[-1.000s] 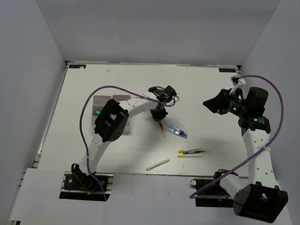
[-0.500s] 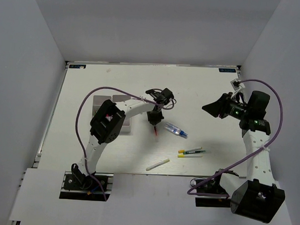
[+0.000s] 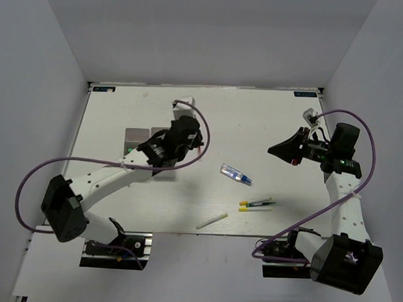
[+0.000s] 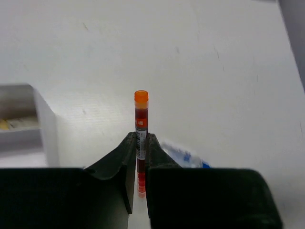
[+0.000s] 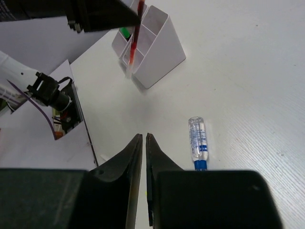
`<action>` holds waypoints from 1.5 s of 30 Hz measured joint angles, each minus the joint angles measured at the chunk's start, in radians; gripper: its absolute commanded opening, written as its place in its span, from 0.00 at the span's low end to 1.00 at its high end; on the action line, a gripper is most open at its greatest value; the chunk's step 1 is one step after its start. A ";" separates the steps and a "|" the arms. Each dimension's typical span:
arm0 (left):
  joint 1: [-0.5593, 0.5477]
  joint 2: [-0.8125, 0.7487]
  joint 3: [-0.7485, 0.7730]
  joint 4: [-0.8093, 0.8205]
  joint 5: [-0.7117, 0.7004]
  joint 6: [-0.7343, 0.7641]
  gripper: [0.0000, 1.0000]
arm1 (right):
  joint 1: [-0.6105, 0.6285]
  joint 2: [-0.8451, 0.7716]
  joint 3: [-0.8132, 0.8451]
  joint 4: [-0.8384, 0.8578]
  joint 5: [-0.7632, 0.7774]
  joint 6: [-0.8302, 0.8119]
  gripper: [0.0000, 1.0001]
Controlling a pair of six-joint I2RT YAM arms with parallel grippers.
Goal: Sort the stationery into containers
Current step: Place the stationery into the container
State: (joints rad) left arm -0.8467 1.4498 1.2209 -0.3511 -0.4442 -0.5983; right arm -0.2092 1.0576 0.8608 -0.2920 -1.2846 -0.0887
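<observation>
A slim red pen (image 4: 141, 114) with an orange cap is clenched between the closed black fingers of the left gripper (image 4: 139, 138), with its capped end standing clear beyond the fingertips. In the right wrist view the pen is seen hanging steeply, slightly tilted, at the near corner of the cluster of small white translucent plastic bins (image 5: 164, 52). Whether its lower end is inside a compartment or just in front of the wall cannot be told. A green-tipped item (image 5: 125, 32) is lodged in one of the far compartments. The right gripper (image 5: 144, 139) is held in the air well apart from the bins, its fingers drawn almost together with only a thin slit between them, and nothing is grasped. Just ahead of its fingertips a clear tube (image 5: 197, 143) with a blue end is laid on the white table (image 3: 290, 121). Nearer the arm bases, two yellow-capped white markers (image 3: 255, 205) are laid side by side, and a white stick (image 3: 212, 221) is laid apart from them.
</observation>
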 measured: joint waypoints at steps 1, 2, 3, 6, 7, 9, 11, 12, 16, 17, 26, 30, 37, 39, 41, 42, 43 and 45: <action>0.000 -0.032 -0.036 0.045 -0.054 0.010 0.00 | 0.000 0.000 -0.001 -0.001 -0.011 -0.017 0.13; 0.000 -0.065 -0.082 0.092 -0.120 0.020 0.00 | 0.000 0.002 -0.001 -0.001 -0.019 -0.029 0.13; 0.000 -0.093 -0.129 0.135 -0.190 0.031 0.00 | 0.000 0.002 -0.001 0.000 -0.026 -0.038 0.13; 0.000 -0.135 -0.265 0.255 -0.393 0.066 0.00 | 0.000 0.002 -0.005 0.004 -0.040 -0.056 0.13; 0.000 -0.134 -0.298 0.291 -0.455 0.079 0.00 | 0.000 0.002 -0.008 0.003 -0.043 -0.059 0.13; 0.000 -0.124 -0.338 0.352 -0.547 0.113 0.00 | 0.000 0.003 -0.009 0.004 -0.043 -0.064 0.13; 0.000 -0.116 -0.356 0.418 -0.616 0.143 0.00 | 0.000 0.003 -0.009 0.004 -0.043 -0.069 0.13; 0.000 -0.116 -0.363 0.456 -0.645 0.157 0.00 | 0.000 0.003 -0.009 0.004 -0.043 -0.071 0.13; 0.000 -0.122 -0.399 0.601 -0.715 0.216 0.00 | 0.000 0.009 -0.009 0.005 -0.043 -0.074 0.13; 0.000 -0.124 -0.411 0.632 -0.731 0.231 0.00 | 0.000 0.012 -0.009 0.005 -0.043 -0.073 0.13; 0.016 -0.056 -0.525 0.954 -0.848 0.420 0.00 | 0.000 0.048 -0.021 0.013 -0.043 -0.072 0.13; 0.016 0.013 -0.557 1.140 -0.866 0.541 0.03 | 0.000 0.048 -0.025 0.014 -0.042 -0.073 0.14; 0.008 0.079 -0.589 1.493 -0.908 0.776 0.27 | 0.000 0.047 -0.025 0.014 -0.040 -0.077 0.28; 0.006 0.090 -0.596 1.562 -0.922 0.843 0.32 | 0.000 0.047 -0.025 0.014 -0.037 -0.078 0.30; 0.005 0.103 -0.599 1.611 -0.933 0.906 0.36 | 0.000 0.047 -0.025 0.014 -0.034 -0.080 0.31; 0.005 0.109 -0.602 1.625 -0.939 0.935 0.36 | 0.000 0.048 -0.025 0.014 -0.034 -0.080 0.31; 0.005 0.117 -0.605 1.640 -0.945 0.964 0.37 | 0.000 0.048 -0.025 0.014 -0.033 -0.080 0.31; 0.005 0.138 -0.607 1.656 -0.957 1.022 0.37 | 0.000 0.048 -0.025 0.014 -0.031 -0.080 0.31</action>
State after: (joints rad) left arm -0.8417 1.5883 0.6140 1.3052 -1.4010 0.4232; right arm -0.2092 1.1053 0.8356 -0.2775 -1.3155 -0.1684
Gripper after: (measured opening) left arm 0.367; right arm 0.309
